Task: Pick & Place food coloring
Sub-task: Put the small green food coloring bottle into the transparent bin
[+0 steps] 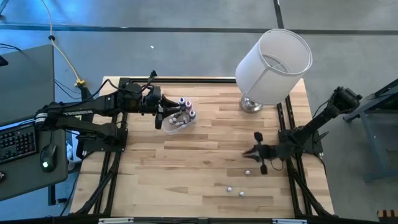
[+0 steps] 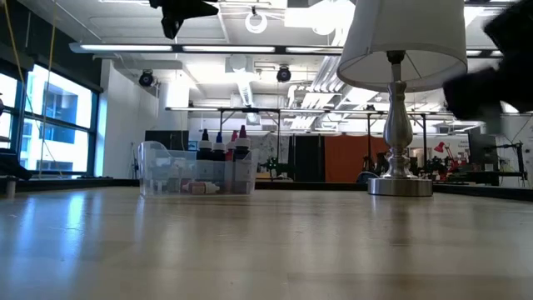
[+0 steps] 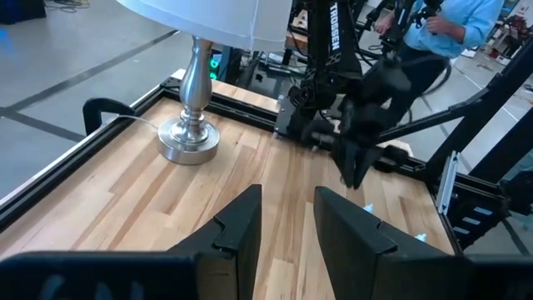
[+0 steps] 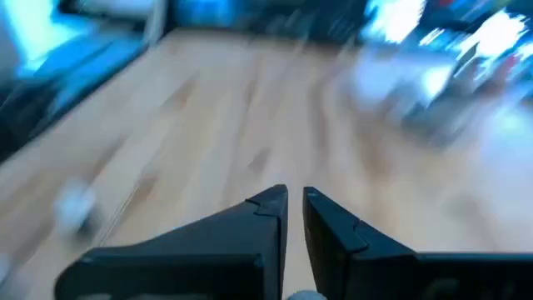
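A clear plastic tub (image 1: pixel 177 120) stands on the table's far left part, with several food coloring bottles (image 1: pixel 185 106) upright inside it, their pink, purple and dark tops showing (image 2: pixel 221 143). Three small whitish round pieces (image 1: pixel 247 172) (image 1: pixel 229 187) (image 1: pixel 242 193) lie loose on the wood near the right near corner. My left gripper (image 1: pixel 163 117) (image 3: pixel 288 208) hangs open, high above the tub's left side (image 2: pixel 179 12), with nothing between its fingers. My right gripper (image 1: pixel 245 154) (image 4: pixel 296 200) is shut on something small, just on the far side of the loose pieces. One piece (image 4: pixel 75 208) shows blurred in its wrist view.
A table lamp with a big white shade (image 1: pixel 273 62) stands on its metal base (image 1: pixel 251 104) at the far right of the table. Bare wood lies between the tub and the loose pieces. A person (image 3: pixel 450 25) shows beyond the table's right side.
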You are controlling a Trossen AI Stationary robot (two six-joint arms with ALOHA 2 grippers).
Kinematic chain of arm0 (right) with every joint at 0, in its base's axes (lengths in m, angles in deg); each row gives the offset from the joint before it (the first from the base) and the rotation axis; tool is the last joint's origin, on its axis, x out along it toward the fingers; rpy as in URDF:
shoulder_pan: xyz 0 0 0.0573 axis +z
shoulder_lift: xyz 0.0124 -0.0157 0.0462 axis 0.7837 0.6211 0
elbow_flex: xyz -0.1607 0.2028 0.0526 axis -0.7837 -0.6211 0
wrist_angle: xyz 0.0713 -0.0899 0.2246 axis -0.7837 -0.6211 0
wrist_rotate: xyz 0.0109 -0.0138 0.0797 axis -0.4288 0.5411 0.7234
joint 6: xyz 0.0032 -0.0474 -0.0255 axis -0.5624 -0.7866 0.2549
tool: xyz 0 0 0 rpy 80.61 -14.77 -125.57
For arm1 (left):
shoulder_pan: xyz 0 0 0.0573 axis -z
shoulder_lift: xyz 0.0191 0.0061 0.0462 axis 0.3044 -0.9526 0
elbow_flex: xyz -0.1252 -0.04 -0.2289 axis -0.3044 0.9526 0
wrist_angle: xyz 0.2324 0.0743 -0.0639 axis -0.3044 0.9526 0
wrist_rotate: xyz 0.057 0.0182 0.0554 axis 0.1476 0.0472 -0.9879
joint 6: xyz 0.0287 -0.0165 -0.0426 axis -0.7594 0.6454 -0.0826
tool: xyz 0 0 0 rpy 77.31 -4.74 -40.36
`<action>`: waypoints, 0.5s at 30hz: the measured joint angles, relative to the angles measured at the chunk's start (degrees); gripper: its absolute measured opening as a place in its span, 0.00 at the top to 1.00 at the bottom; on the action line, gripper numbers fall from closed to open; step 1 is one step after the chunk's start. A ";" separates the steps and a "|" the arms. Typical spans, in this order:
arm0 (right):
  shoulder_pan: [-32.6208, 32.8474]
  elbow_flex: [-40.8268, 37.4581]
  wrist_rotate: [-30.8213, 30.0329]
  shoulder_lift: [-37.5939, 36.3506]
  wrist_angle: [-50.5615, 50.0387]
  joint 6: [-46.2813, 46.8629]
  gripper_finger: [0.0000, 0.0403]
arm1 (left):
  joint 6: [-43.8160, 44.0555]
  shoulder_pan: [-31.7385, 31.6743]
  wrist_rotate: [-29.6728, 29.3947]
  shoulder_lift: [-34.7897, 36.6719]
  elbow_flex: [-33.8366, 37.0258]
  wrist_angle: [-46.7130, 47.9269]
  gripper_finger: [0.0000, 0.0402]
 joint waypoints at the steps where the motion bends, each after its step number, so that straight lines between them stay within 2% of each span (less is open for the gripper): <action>1: -1.39 1.10 -1.11 0.04 1.77 -2.21 0.93 | 0.02 0.00 0.00 0.00 0.00 -0.10 0.72; 4: -7.23 5.41 0.56 1.64 6.87 -8.02 0.93 | 0.02 0.00 0.00 0.00 0.00 -0.24 0.72; 7: -14.28 11.30 3.98 6.88 7.87 -12.85 0.93 | 0.02 0.01 0.02 0.00 0.00 -0.29 0.72; 11: -23.27 22.43 4.10 19.42 10.10 -14.34 0.93 | 0.02 0.02 0.02 0.00 0.00 -0.33 0.72; 15: -29.46 34.71 8.66 33.84 13.81 -13.29 0.93 | 0.01 0.01 0.04 0.00 0.00 -0.32 0.72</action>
